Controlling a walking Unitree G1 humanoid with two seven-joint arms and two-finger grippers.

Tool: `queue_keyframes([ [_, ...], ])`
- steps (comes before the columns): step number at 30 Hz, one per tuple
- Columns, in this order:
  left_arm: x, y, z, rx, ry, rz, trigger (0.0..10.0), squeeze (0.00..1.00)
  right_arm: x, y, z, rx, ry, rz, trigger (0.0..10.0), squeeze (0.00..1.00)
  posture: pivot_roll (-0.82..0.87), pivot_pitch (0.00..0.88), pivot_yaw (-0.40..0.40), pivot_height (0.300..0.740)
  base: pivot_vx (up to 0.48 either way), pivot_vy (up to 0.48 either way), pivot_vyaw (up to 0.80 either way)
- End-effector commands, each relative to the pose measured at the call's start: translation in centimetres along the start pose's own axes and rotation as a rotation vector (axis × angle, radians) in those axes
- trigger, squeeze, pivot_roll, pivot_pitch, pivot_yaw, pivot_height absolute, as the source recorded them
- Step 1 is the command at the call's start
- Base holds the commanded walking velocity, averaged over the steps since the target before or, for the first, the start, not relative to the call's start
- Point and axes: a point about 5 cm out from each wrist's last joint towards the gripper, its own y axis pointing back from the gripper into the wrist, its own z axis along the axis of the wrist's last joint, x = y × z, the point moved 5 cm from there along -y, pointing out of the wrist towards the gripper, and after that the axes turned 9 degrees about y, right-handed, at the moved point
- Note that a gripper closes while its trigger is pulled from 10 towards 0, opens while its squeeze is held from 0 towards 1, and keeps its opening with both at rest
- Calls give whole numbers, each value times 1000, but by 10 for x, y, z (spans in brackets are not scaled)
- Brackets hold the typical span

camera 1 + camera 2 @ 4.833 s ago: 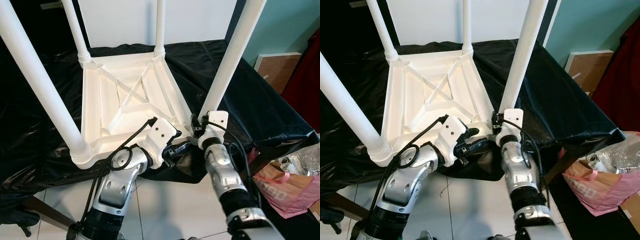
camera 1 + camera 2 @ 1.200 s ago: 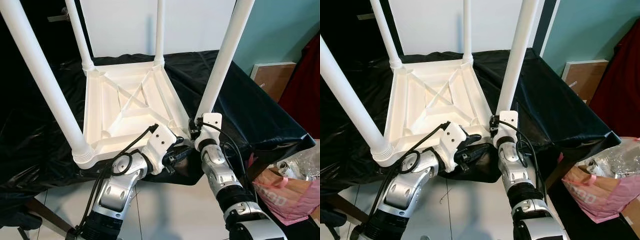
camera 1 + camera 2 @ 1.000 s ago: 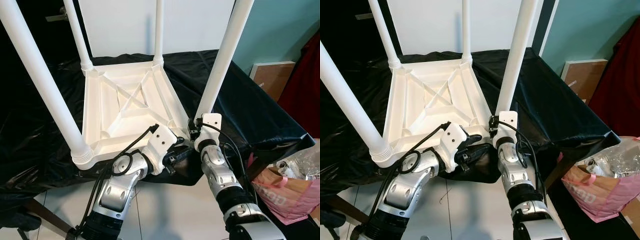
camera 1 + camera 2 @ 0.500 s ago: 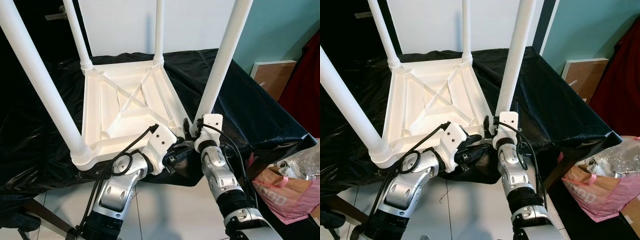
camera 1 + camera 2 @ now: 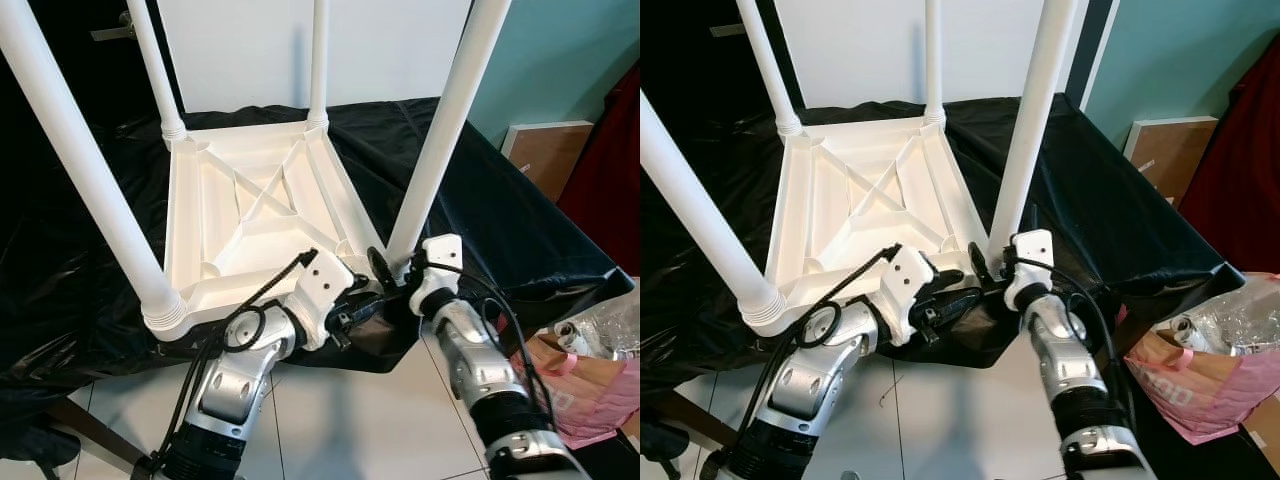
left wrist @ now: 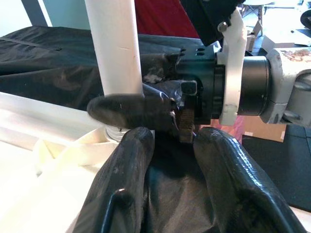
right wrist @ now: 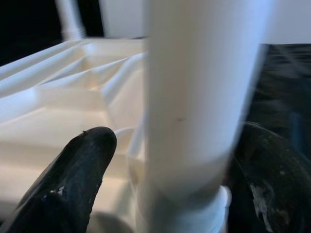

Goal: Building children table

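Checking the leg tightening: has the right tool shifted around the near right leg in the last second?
Yes. The right tool has swung rightward around the near right leg; its wrist now sits right of the leg base.

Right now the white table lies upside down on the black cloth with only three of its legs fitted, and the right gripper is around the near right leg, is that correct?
Not quite: the left eye view shows all four legs fitted to the table. It does lie upside down on the black cloth, and the right gripper is around the near right leg.

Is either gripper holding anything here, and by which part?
The right gripper straddles the near right table leg at its base, fingers either side; contact unclear. The left gripper holds nothing.
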Motion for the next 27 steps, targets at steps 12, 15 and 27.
queue_keyframes([
  [12,8,-1,6,-10,-7,60,10000,0,10,-22,0,55,91,237,10000,0,-6,16,-26,740,0,0,0],
  [15,9,-1,7,-10,-8,61,10000,0,11,-28,0,75,101,264,10000,0,4,15,-28,740,0,0,0],
  [27,11,3,7,-10,-6,82,10000,0,7,-23,-14,125,91,292,0,0,20,19,-36,740,0,0,0],
])
